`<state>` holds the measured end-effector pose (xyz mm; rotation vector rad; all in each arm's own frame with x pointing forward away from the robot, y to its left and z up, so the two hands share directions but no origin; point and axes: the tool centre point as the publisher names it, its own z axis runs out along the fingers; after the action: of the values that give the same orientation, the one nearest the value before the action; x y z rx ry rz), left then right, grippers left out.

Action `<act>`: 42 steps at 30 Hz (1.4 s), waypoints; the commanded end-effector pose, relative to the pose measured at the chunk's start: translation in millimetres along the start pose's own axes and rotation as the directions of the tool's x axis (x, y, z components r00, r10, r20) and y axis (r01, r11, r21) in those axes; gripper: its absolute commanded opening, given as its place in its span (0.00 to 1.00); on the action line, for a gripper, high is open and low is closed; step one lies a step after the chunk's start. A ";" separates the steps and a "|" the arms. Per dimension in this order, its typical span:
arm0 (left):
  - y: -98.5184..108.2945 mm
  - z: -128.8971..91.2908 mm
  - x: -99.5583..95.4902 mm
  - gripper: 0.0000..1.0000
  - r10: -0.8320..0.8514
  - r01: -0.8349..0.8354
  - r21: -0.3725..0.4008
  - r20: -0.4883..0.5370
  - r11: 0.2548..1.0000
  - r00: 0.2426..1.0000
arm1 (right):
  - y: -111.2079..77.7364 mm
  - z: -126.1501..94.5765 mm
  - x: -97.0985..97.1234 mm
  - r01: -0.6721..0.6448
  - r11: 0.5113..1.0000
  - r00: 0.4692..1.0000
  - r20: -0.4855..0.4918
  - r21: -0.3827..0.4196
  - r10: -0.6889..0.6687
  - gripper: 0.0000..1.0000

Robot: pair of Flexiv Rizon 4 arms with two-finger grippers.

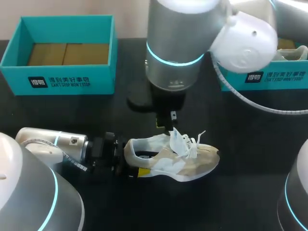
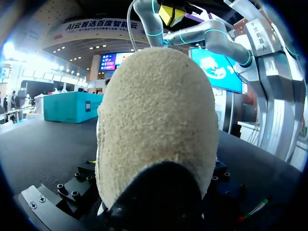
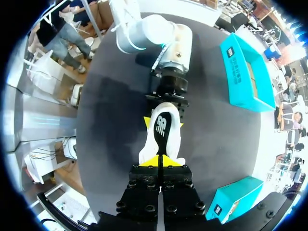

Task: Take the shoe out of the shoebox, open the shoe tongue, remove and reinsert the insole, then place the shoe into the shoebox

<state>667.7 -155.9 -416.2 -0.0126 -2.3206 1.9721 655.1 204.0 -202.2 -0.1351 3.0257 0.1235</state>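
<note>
The shoe (image 1: 173, 159) stands upright on the table (image 1: 57, 115), outside both boxes. The left gripper (image 1: 139, 159) clamps its heel from two sides, and the right gripper (image 3: 159, 162), straight above, has its yellow tips pressed together above the raised white tongue (image 1: 176, 138). The teal shoebox (image 1: 57, 82) at the far left stands open and shows only its brown cardboard floor. A second teal box (image 1: 269, 77) at the far right is mostly hidden behind the right arm; something pale lies in it that I cannot make out.
</note>
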 end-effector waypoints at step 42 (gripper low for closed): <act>2.7 -1.3 0.6 0.00 0.000 0.000 0.001 0.003 1.000 1.000 | 15.2 105.8 -13.5 0.045 0.999 0.998 -0.048 0.019 -0.044 0.00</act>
<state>667.8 -155.9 -416.2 -0.0126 -2.3206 1.9720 676.9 225.9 -287.8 -0.2138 3.0652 0.0951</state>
